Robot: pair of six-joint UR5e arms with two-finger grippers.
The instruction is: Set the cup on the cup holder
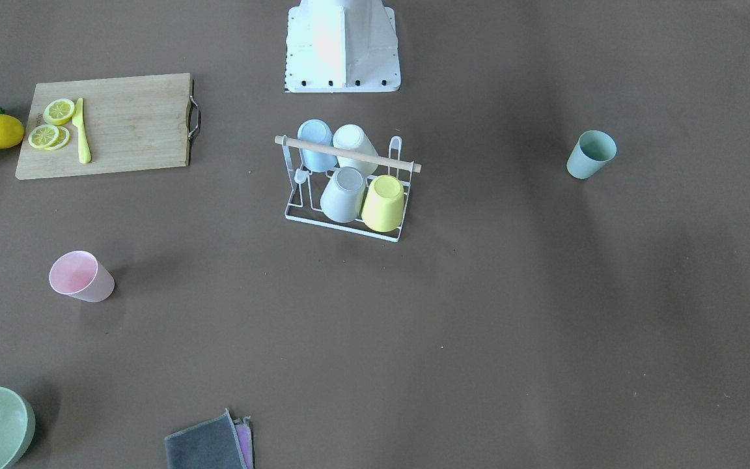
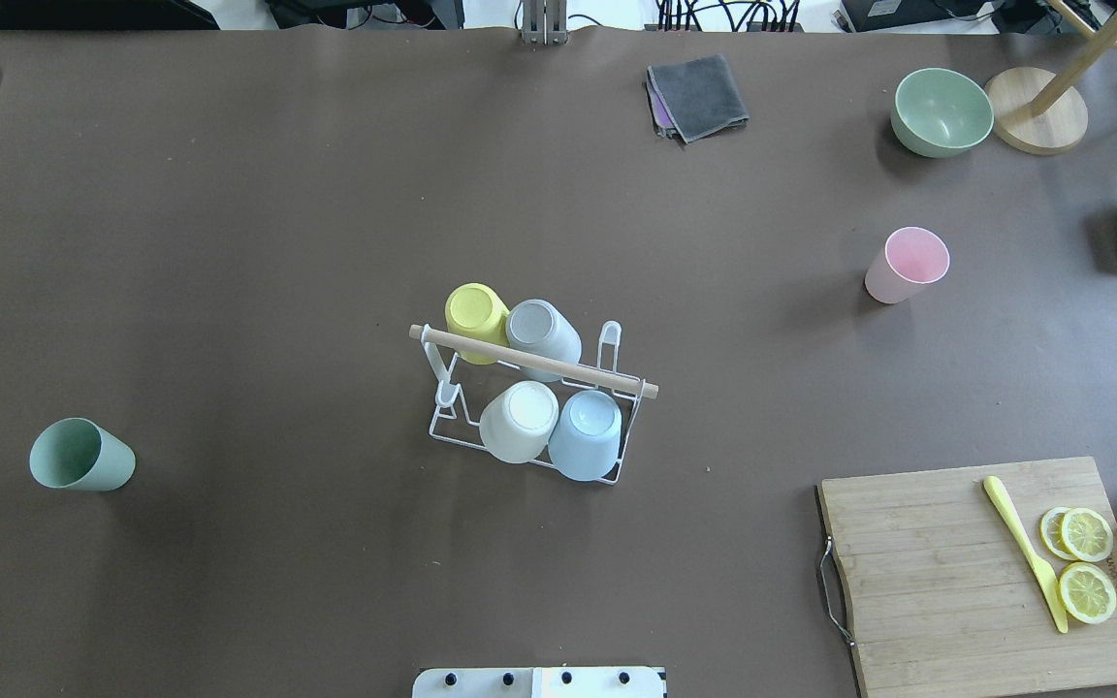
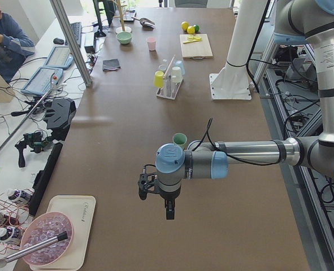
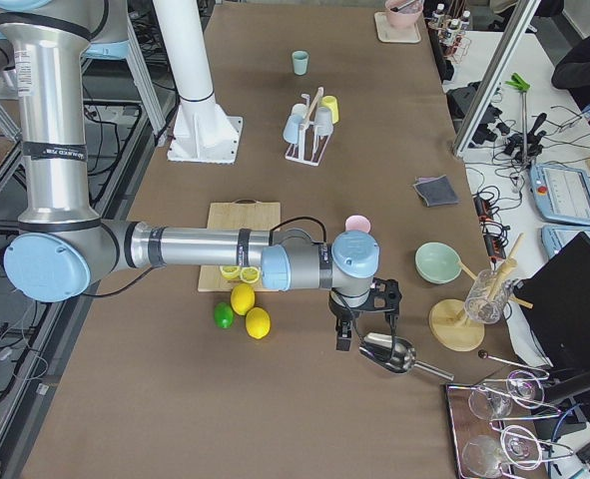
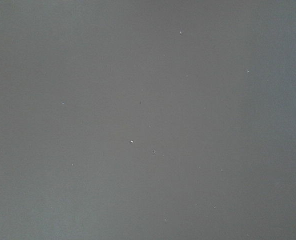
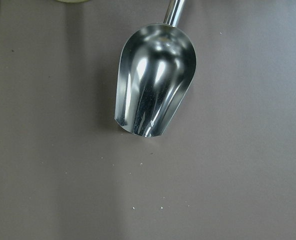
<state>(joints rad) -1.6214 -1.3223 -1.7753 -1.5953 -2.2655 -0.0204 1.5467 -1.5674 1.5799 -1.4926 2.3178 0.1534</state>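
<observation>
Left gripper [image 3: 168, 213] hangs apart from green cup [image 3: 179, 139], far from cup holder [image 3: 169, 86].

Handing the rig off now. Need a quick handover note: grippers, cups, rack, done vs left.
Left gripper: over bare table; open or shut cannot be told.
Right gripper: above the metal scoop; state also unclear.
Cup holder: mid-table, carrying four upside-down cups: yellow cup, grey cup, white cup, light blue cup.
Loose and upright: green cup on the robot's left, pink cup on its right.
Done: four cups racked.
Left: both loose cups onto the two bare prongs; neither gripper is at a cup.
</observation>
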